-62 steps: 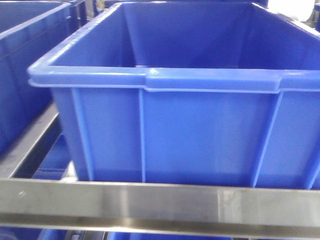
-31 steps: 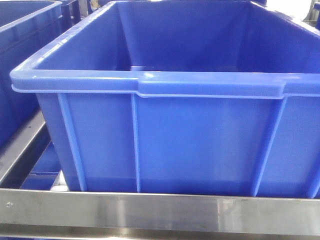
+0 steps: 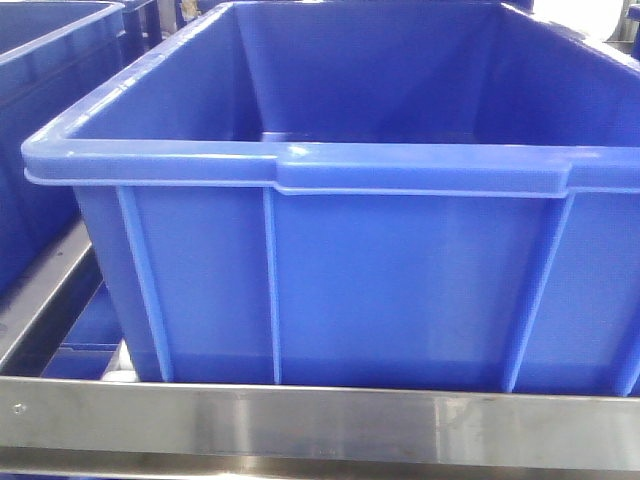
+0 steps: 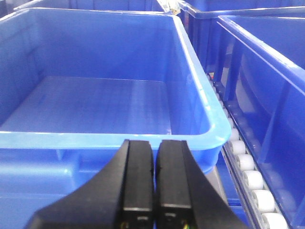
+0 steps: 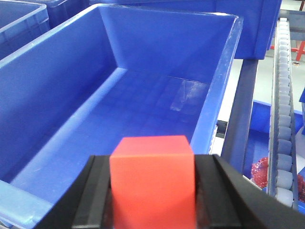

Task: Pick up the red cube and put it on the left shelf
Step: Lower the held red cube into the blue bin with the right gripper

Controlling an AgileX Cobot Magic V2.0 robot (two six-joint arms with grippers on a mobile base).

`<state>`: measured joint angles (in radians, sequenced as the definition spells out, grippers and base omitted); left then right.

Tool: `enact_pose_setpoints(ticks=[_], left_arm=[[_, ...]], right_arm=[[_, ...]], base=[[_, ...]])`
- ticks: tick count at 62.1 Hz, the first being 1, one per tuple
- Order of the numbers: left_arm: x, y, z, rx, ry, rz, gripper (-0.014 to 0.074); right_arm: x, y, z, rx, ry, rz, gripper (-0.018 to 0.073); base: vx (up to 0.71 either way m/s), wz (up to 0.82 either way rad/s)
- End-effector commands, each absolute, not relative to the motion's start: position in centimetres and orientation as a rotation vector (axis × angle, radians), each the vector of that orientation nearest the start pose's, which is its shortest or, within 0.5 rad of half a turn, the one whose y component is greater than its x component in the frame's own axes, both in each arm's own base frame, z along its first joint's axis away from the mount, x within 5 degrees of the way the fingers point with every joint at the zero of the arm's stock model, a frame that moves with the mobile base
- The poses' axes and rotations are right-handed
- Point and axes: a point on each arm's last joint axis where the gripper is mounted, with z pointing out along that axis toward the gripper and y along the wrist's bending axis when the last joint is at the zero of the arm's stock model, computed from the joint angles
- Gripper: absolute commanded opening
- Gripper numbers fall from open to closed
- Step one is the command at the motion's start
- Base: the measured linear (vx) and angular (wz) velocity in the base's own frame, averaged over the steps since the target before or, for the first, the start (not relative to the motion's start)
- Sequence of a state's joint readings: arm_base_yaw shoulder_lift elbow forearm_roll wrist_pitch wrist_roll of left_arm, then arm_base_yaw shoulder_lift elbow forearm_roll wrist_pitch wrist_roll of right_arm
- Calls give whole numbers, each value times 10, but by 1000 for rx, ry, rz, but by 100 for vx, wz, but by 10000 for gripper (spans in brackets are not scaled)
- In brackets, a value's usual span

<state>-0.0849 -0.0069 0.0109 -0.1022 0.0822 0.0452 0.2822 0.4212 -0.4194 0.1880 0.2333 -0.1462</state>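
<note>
Right claw: the black right gripper [image 5: 153,161] pinches the bright red cube [image 5: 152,186] between its two flat fingers [image 5: 97,191], one on each side.
Red cube place: it is up in the air over the near end of a deep blue plastic crate [image 5: 47,95], well above the crate floor.
Right arm pose: the claw points forward and a bit down into the open crate.
Left claw: the black left gripper [image 4: 155,145] has its two fingers [image 4: 138,181] pressed together, side by side.
Left arm pose: the claw sits low and level. It points at the near rim of a wide light-blue plastic crate [image 4: 95,139].
Beside the claws: small white rollers [image 4: 248,167] run in a row on the right in both wrist views.
Shelf: the brushed grey steel left shelf [image 3: 320,425] shows its flat front rail under a big blue crate [image 3: 400,280]. A second blue crate [image 3: 40,100] stands to the left.
Cut off: the cube's bottom drops below the picture's edge. The big blue crate runs off the right side.
Hard to see: a crinkly red thing [image 5: 261,170] by the rollers is too small to name. I cannot tell which crate is which from one view to the next.
</note>
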Motion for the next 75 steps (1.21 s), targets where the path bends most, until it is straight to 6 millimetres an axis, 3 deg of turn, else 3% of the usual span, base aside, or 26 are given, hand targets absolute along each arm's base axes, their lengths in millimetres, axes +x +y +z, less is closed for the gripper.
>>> enact_pose_setpoints(ticks=[1, 21, 35, 38, 49, 64, 75], left_arm=[[56, -5, 203, 18, 1494, -126, 102], [56, -5, 203, 18, 1494, -126, 102], [56, -5, 203, 18, 1494, -126, 101], [56, -5, 203, 18, 1494, -126, 102], [56, -5, 203, 18, 1494, -126, 102], [56, -5, 203, 18, 1494, -126, 102], [56, -5, 203, 18, 1494, -126, 102]], right_arm=[[92, 29, 322, -220, 1593, 261, 148], [92, 29, 326, -216, 1573, 261, 148], [103, 36, 366, -336, 1694, 224, 148], [111, 39, 380, -378, 1732, 209, 148], [151, 62, 401, -491, 1892, 253, 148], [217, 110, 395, -635, 2059, 304, 148], [268, 146, 379, -698, 2141, 321, 148]], base=[[0, 0], [0, 0], [0, 0], [0, 0], [0, 0], [0, 0], [0, 0]])
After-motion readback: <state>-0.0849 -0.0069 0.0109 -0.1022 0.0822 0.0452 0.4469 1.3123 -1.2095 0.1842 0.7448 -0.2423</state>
